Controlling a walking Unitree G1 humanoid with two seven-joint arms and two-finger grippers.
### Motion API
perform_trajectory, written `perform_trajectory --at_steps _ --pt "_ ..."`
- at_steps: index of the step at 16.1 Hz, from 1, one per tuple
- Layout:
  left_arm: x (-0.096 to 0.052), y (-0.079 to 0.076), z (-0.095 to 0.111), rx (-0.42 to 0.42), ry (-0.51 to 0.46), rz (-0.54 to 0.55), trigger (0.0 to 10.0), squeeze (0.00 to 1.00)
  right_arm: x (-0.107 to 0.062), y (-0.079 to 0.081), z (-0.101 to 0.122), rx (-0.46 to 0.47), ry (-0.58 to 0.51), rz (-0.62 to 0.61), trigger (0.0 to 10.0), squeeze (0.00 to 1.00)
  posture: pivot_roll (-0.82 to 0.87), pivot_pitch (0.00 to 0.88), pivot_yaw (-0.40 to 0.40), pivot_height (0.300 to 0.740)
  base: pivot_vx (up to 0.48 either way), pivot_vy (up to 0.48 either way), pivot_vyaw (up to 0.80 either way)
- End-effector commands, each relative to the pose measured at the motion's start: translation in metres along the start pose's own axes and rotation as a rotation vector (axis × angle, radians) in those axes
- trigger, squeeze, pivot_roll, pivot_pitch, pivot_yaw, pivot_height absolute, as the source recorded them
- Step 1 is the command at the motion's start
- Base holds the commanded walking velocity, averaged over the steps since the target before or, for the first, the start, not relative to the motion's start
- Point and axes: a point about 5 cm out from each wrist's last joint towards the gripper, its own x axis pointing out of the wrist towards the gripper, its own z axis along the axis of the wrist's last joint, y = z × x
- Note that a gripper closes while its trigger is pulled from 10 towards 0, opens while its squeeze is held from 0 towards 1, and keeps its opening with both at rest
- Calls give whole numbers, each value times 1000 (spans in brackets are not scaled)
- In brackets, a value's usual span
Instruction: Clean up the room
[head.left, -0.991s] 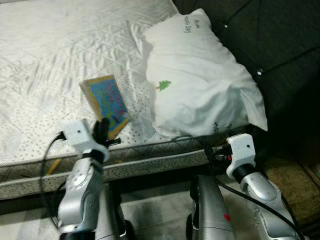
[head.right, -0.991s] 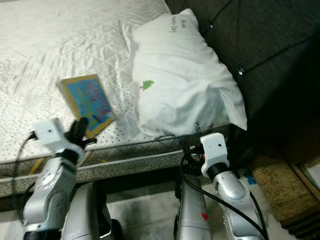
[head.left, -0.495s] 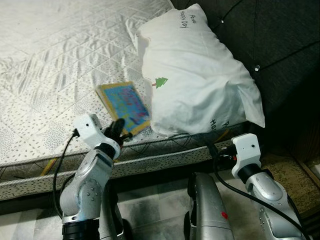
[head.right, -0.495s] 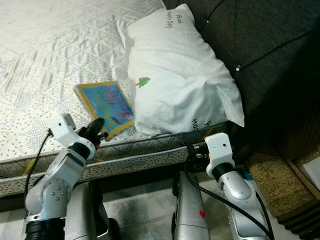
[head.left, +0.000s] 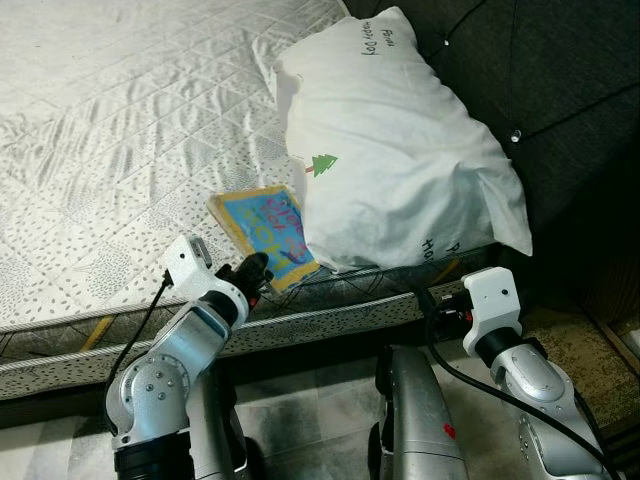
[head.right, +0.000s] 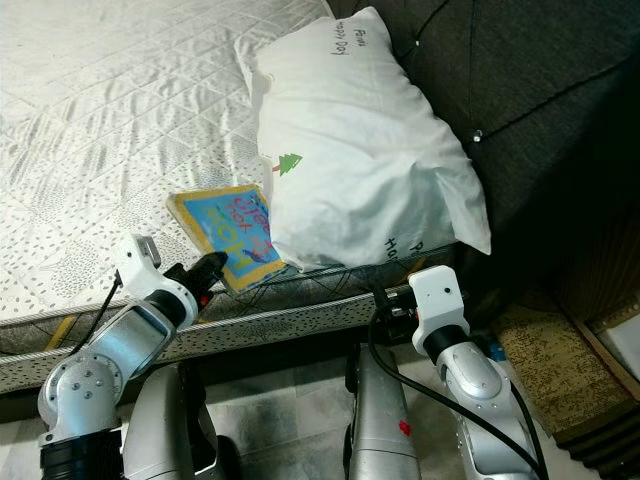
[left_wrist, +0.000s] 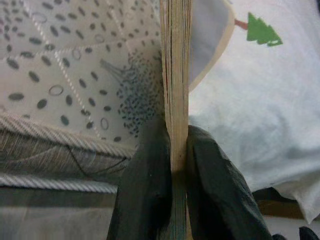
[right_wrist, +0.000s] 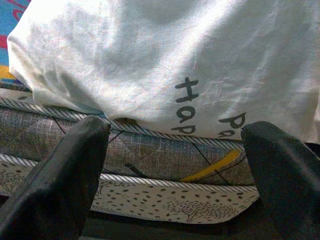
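- Left eye view: the bed, a white quilted mattress with a dotted edge band, lies ahead of both jaws; a dark tufted headboard rises beyond the right jaws.
- White pillow with a green tree print, lettered "Hap…", lies just ahead of the wide-open right gripper.
- Blue, yellow-bordered book lies at the mattress edge, long axis running away from the left gripper, right long side against the pillow.
- Left jaws pinch the book's near edge.
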Motion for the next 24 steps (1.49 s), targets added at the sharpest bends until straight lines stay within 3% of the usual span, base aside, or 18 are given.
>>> perform_trajectory --at_steps 1,5,8,9,14,17,19,20,21,22,24 --pt "3 8 -5 4 70 18 10000 0 -2 1 1 -8 -5 -2 10000 0 -217 183 11 513 0 0 0" --pt "17 34 24 84 62 99 10000 0 -2 -2 3 -18 -10 -9 10000 0 -217 182 12 513 0 0 0" --pt "25 40 37 116 46 123 10000 8 -2 -2 3 -23 -10 -10 10000 0 -226 180 14 513 0 0 0" --pt "30 42 43 135 47 131 10000 1000 -2 -2 3 -24 -11 -9 10000 0 -226 180 14 513 0 0 0" --pt "39 53 62 176 2 182 10000 1000 -3 -4 4 -36 -14 -16 10000 0 -241 178 17 513 0 0 0" --pt "37 73 92 246 -152 327 10000 1000 -4 -5 4 -42 -12 -22 10000 0 -243 179 18 513 0 0 0" --pt "36 77 96 253 -173 336 10000 1000 -3 -5 4 -44 -12 -23 10000 0 -242 178 18 513 0 0 0" --pt "34 80 100 303 -199 368 10000 1000 -3 -4 4 -45 -12 -23 10000 0 -240 178 17 513 0 0 0" --pt "34 81 103 299 -224 367 10000 1000 -3 -4 4 -45 -13 -23 10000 0 -240 177 17 513 0 0 0" --pt "32 82 107 385 -262 388 10000 1000 -2 -4 4 -46 -14 -23 10000 0 -240 177 16 513 0 0 0" --pt "36 73 101 429 -265 345 10000 1000 -2 -4 4 -46 -14 -23 10000 0 -240 177 16 513 0 0 0"
